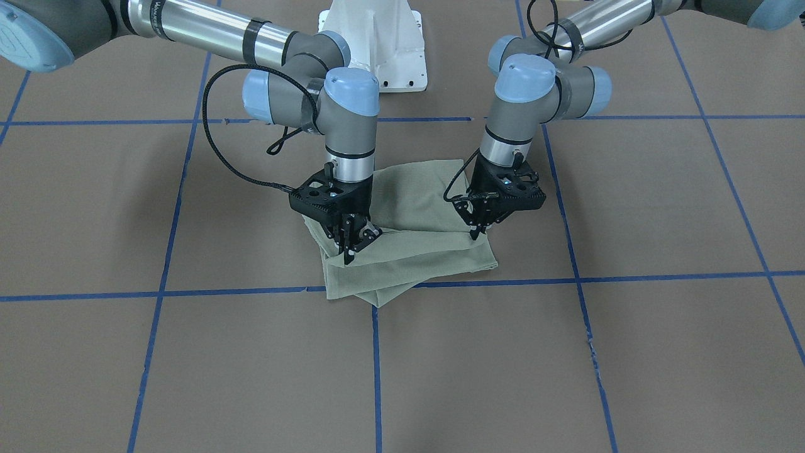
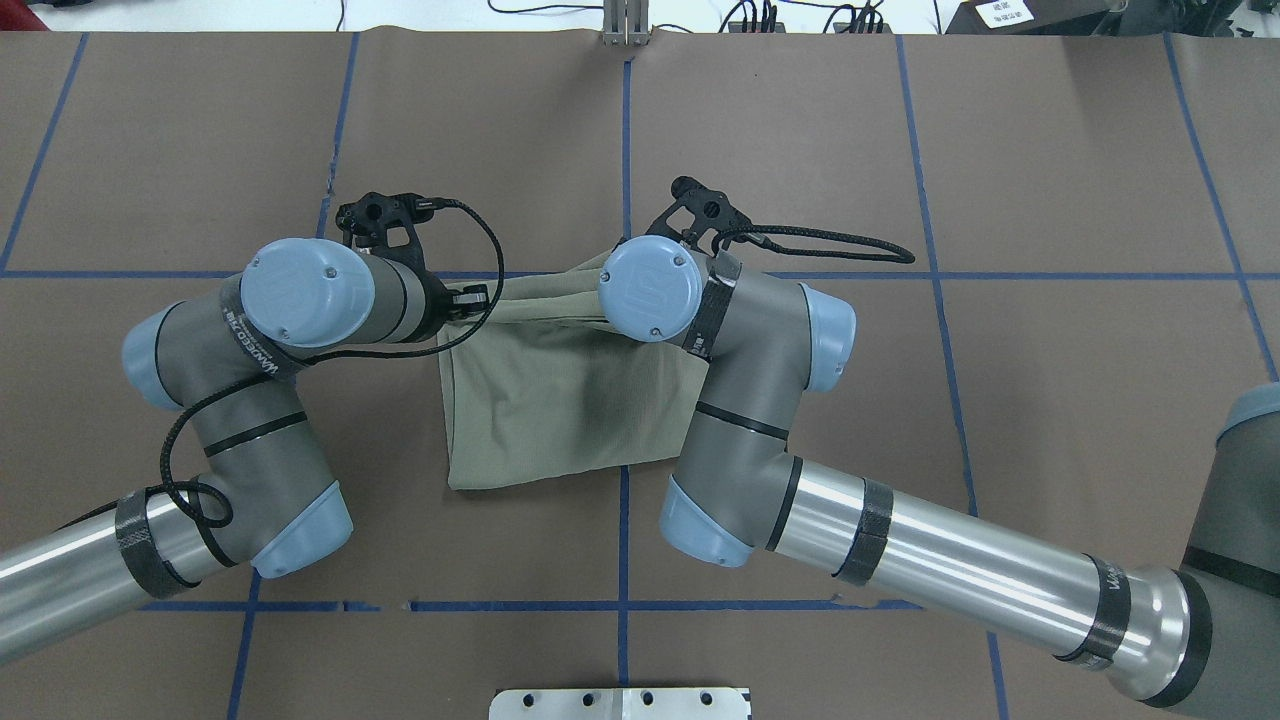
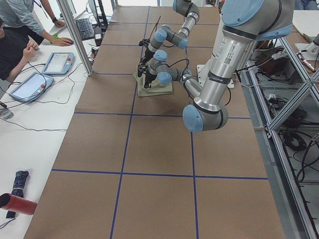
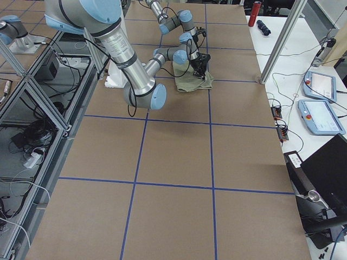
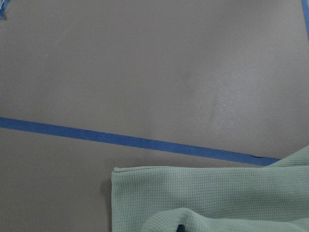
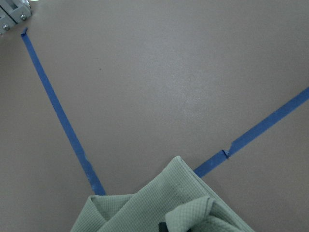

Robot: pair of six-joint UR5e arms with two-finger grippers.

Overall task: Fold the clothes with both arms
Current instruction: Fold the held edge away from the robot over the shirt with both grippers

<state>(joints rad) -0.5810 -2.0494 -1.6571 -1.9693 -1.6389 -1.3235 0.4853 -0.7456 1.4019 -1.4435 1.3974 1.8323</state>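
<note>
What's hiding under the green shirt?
Under the green shirt lies the brown table paper, and a blue tape line runs beneath its edge. Anything tucked inside the folds is covered, so I cannot tell.

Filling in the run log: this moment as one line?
left gripper: shut on shirt | right gripper: shut on shirt | shirt: partly folded, on table

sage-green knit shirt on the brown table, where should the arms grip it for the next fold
Probably the two corners of the sage-green knit shirt farthest from the white robot base, right gripper and left gripper coming straight down: both grippers hold a folded edge of it up off the table, and its loose edges show there.
</note>
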